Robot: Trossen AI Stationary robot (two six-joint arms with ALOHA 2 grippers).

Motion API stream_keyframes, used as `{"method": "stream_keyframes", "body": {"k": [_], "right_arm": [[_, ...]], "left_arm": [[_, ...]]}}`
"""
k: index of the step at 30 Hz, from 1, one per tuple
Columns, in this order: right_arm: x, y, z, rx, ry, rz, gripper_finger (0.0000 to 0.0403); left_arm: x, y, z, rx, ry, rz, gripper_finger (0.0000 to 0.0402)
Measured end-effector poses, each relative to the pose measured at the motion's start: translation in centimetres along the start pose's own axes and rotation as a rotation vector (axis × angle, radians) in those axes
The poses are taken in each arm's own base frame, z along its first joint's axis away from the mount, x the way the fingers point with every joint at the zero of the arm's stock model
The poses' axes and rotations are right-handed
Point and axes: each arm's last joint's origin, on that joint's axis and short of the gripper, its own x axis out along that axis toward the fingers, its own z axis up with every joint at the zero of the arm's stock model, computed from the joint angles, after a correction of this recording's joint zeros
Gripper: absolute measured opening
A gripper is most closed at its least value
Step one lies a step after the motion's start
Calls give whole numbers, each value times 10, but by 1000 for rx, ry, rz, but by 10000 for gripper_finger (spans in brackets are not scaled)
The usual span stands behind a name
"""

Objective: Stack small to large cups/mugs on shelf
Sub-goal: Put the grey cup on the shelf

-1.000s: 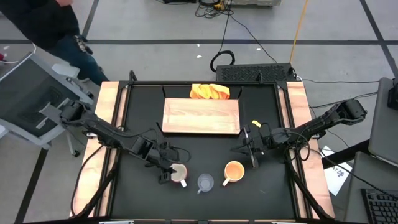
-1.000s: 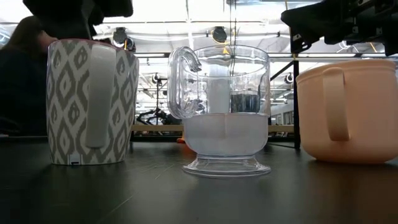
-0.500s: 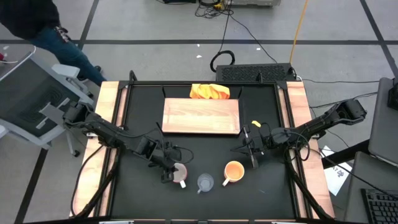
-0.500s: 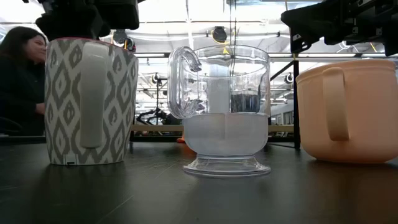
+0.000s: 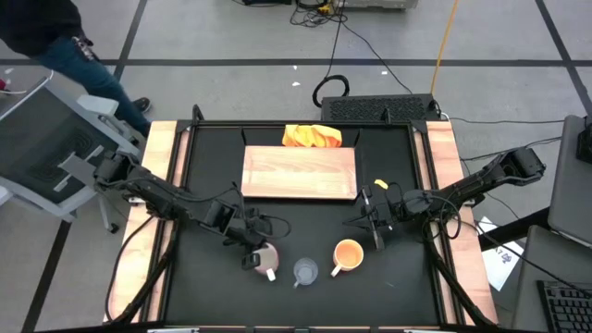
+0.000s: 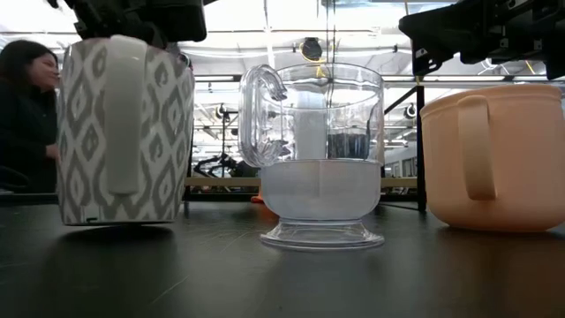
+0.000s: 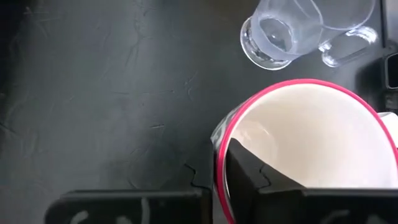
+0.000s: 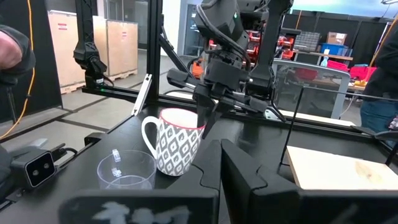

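A: Left gripper (image 5: 253,253) clamped on the white mug's (image 6: 124,132) rim, arm stretched low, mug tipped beside the glass cup (image 6: 318,155).
B: Right gripper (image 5: 377,225)'s shut, hovering near the orange mug (image 5: 348,253). No readable labels.

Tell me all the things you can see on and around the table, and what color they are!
patterned mug: one, white with grey pattern and pink rim, near edge of the table, leftmost of the three, lifted slightly and tilted
clear glass cup: one, see-through, middle of the row
orange mug: one, peach-orange, right end of the row
wooden board: one, light wood, far half of the table
cloth: one, orange-yellow, behind the board
table: one, black top with wooden side strips
people: two, dark clothes, around the table
left gripper: one, dark, clamped on the patterned mug's rim
right gripper: one, dark, shut, hovering behind the orange mug
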Motion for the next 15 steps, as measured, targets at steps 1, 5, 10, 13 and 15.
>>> {"method": "stream_keyframes", "body": {"k": [1, 5, 10, 13, 15], "right_arm": [[0, 0, 0, 0, 0, 0, 0], [0, 0, 0, 0, 0, 0, 0], [0, 0, 0, 0, 0, 0, 0], [0, 0, 0, 0, 1, 0, 0], [0, 0, 0, 0, 0, 0, 0]], "left_arm": [[-1, 0, 1, 14, -6, 9, 16], [-8, -3, 10, 56, -25, 49, 16], [-20, -2, 21, 82, -13, 101, 16], [-25, 2, 29, 88, -20, 114, 16], [-26, 8, 32, 92, -22, 124, 16]]}}
